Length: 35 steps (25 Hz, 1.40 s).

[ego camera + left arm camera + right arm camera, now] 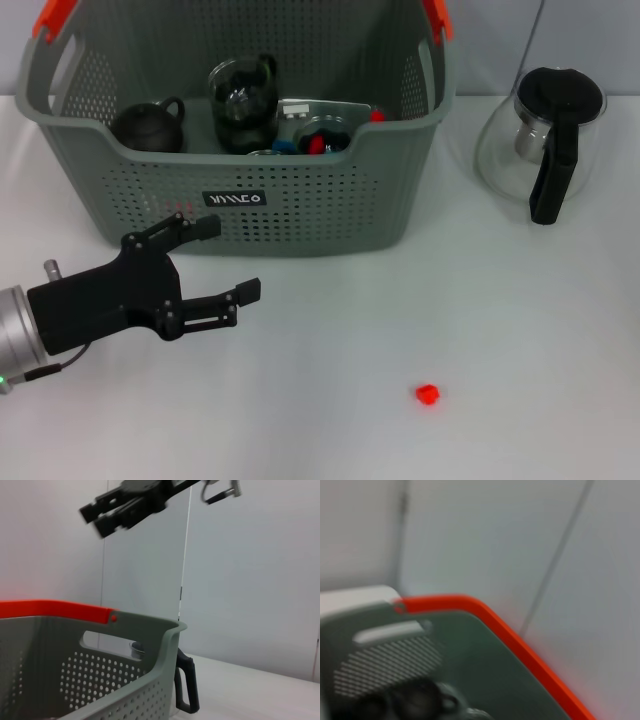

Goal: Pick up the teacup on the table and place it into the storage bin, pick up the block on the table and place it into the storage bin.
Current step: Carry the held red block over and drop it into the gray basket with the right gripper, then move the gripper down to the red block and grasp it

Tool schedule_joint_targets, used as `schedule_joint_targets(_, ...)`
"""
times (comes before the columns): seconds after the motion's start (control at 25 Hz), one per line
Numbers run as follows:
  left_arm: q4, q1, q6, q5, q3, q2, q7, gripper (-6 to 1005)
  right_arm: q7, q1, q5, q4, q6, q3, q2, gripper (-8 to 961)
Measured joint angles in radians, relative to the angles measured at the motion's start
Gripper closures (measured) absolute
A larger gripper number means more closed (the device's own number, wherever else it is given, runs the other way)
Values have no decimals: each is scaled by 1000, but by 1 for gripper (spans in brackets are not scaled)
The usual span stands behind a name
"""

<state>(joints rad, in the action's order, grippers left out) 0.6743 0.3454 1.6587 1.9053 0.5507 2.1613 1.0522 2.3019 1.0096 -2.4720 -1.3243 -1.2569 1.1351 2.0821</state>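
The storage bin (300,215) is set at the desk's (520,330) far left, its black label (235,199) lettered illegibly. A dark teacup (148,126) lies inside it. The left gripper (222,258) is held wide-jawed and empty just before the bin. The red block (428,393) sits alone near-right on open desk.

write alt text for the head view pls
The left pincer hovers open over the white table, just in front of the grey-green storage bin holding a dark teacup and jars. A small red block lies nearer; a glass jug stands right.
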Motion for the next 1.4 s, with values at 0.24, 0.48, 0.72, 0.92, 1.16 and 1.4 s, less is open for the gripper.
schedule_joint_targets(0.24, 2, 4, 4, 0, 0, -1, -1, 52, -91, -177, 314, -271, -342, -46, -19, 23)
schedule_joint_targets(0.48, 2, 4, 5, 0, 0, -5, -6, 52, -149, -365, 318, -371, -709, -13, -19, 24)
schedule_joint_targets(0.72, 1, 7, 2, 0, 0, -5, -6, 52, -136, -437, 75, -310, -649, 180, 19, 25)
schedule_joint_targets(0.92, -2, 12, -3, 0, 0, -4, -6, 52, -96, -428, 8, -152, -487, 371, 18, 26)
schedule_joint_targets(1.16, -4, 10, -4, 0, 0, -3, -6, 52, -77, -389, -16, -5, -305, 521, 19, 32)
schedule_joint_targets(1.4, -6, 8, -5, 0, 0, 0, -6, 52, -56, -358, -24, 93, -169, 628, 21, 38)
